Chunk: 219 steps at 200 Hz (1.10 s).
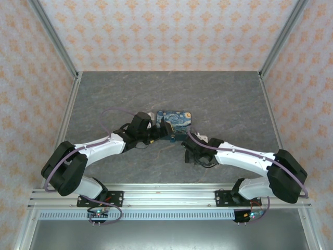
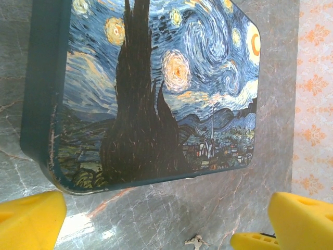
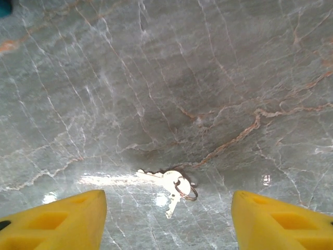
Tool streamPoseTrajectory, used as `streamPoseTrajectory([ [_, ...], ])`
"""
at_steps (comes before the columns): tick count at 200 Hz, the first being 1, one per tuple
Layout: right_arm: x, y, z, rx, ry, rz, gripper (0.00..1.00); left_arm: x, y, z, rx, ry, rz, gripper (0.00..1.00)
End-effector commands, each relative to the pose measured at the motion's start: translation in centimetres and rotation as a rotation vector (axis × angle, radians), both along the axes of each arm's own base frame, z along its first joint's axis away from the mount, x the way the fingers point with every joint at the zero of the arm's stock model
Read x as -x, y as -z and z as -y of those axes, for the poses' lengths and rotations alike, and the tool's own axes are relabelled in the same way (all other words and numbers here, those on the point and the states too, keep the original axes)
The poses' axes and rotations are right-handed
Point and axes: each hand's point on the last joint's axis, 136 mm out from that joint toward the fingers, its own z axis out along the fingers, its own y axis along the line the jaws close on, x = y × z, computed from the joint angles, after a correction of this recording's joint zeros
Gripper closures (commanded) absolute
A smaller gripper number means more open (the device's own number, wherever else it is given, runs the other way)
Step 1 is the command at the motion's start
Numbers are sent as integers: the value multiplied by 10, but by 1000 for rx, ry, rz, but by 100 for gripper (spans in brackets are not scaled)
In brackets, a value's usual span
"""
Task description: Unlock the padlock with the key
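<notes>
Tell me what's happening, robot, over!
Left gripper open by painted box. Right gripper open, straddling key on table. Nothing blocking key.

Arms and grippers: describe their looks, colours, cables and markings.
The left arm and right arm have white shells with black joints and black wrists, each trailed by a looping purple cable. The left gripper and right gripper carry yellow wedge-shaped fingers with recessed slots. No markings are legible.
</notes>
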Motion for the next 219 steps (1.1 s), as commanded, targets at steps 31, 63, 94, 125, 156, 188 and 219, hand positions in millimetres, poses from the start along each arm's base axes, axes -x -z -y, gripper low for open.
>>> streamPoseTrajectory([
  [31,8,23,7,76,-27,-73,36,-2,-8,6,20,8,20,0],
  [63,6,31,7,127,-69,-85,41,-2,-9,6,18,10,23,0],
  [94,0,36,8,160,-80,-69,45,-2,-9,6,16,11,22,0],
  [125,-2,43,8,182,-85,-70,51,-3,-9,7,14,13,22,0],
  [156,-2,50,10,187,-89,-80,58,-3,-8,7,13,15,20,0],
  [188,-5,57,14,181,-75,-77,64,-3,-6,8,13,15,17,0],
  [219,-9,61,13,184,-86,-76,71,-3,-4,7,10,15,12,0],
])
